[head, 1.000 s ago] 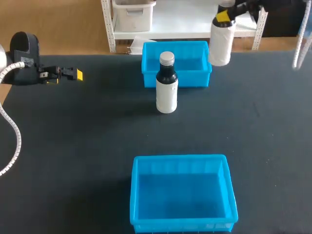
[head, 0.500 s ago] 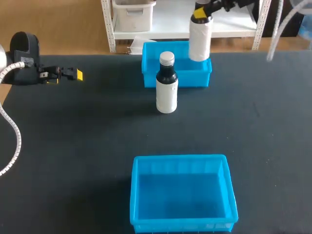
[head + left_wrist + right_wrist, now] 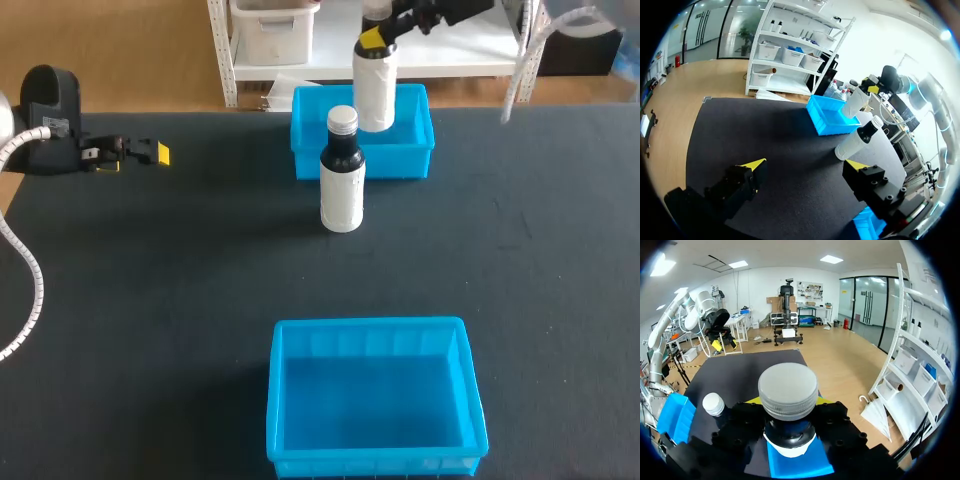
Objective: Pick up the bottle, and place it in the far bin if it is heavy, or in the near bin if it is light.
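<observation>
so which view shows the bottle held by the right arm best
Head view: the held bottle shows whole, over the far bin. Right wrist view shows mostly its cap; left wrist view shows it small.

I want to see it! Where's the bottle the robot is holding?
In the head view, the held bottle hangs in the right tool over the far bin, just behind the standing bottle.

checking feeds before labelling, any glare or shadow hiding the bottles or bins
Head view: even light, no glare or hard shadow; standing bottle, held bottle, far bin and near bin all plain. Right wrist view: the held bottle's cap hides most of the far bin. Left wrist view: bright light behind the right arm, bottles readable.
</observation>
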### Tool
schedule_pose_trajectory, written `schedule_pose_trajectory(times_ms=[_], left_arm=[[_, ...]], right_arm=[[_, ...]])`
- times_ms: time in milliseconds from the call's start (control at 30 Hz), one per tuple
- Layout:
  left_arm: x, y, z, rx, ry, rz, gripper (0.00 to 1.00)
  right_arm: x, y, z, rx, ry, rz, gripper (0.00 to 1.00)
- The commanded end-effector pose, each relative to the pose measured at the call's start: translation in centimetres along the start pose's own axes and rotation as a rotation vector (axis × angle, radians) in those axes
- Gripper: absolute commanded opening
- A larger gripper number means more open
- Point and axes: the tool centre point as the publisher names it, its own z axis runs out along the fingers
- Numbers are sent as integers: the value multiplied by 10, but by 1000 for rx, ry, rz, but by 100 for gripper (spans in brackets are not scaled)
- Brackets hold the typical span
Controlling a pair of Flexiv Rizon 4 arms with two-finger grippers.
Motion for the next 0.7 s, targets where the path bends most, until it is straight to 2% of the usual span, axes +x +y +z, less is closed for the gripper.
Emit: schedule_pose_trajectory(times_ms=[33,133,567,700], left_arm=[[0,0,0,0,0,0,100],[0,0,0,0,0,0,100],[0,0,0,0,0,0,100],[0,0,0,0,0,0,100]], right_arm=[[-5,-16,19,-103,5,-3,21],[-5,-18,30,-120,5,-6,26],[3,-27,61,-171,3,-15,27],[8,-29,68,-184,5,-11,31]])
